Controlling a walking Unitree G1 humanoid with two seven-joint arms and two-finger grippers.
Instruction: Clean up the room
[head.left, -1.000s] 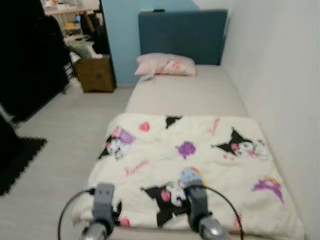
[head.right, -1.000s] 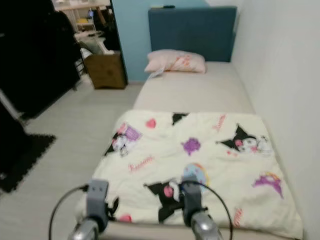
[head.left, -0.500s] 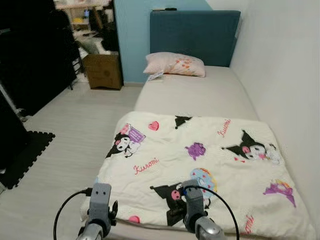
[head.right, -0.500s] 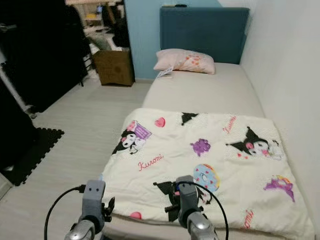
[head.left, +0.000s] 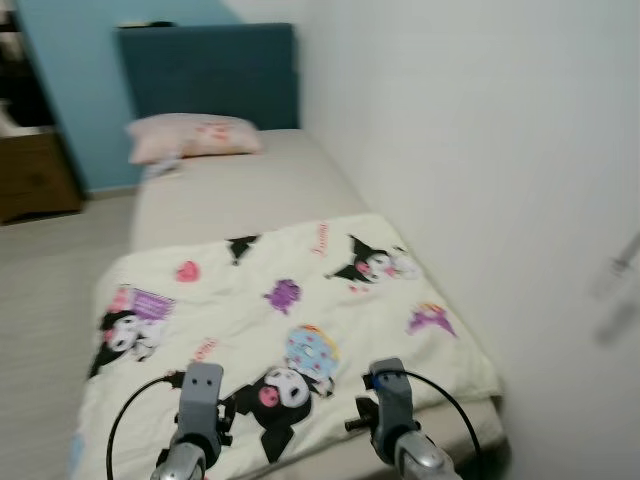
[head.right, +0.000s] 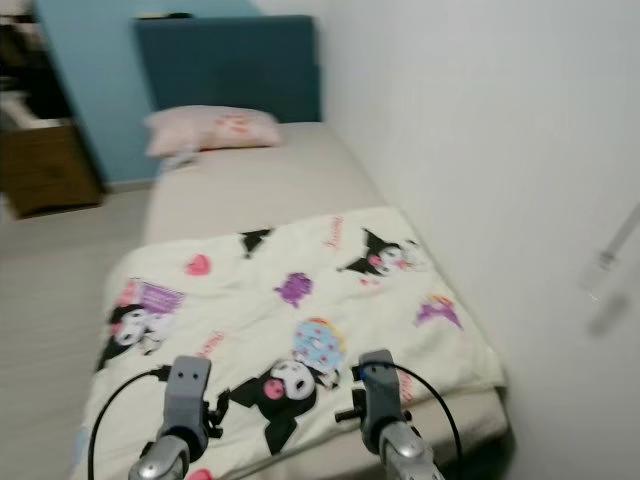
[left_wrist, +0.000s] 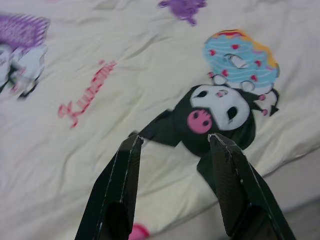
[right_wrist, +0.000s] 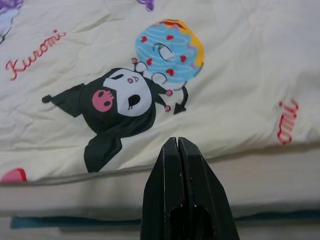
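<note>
1. Since half a second ago the camera has swung right; the white wall (head.left: 480, 150) now takes up more of the head views.
2. Left gripper (left_wrist: 172, 140) hangs with fingers spread above the blanket (head.left: 290, 300).
3. Right gripper (right_wrist: 178, 142) is pressed together over the blanket's near edge.
4. Cream, cartoon-printed, the blanket lies flat ahead of both grippers on the bed (head.right: 250, 190).
5. Beyond: pink pillow (head.left: 190, 137), blue headboard (head.left: 210, 70).

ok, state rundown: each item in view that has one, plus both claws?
blanket: spread flat over the foot half of the bed, lightly wrinkled
pillow: lying at the head, against the headboard
mattress: bare between pillow and blanket
left claw: open, empty, above the blanket's near edge
right claw: shut, empty, above the blanket's near edge
</note>
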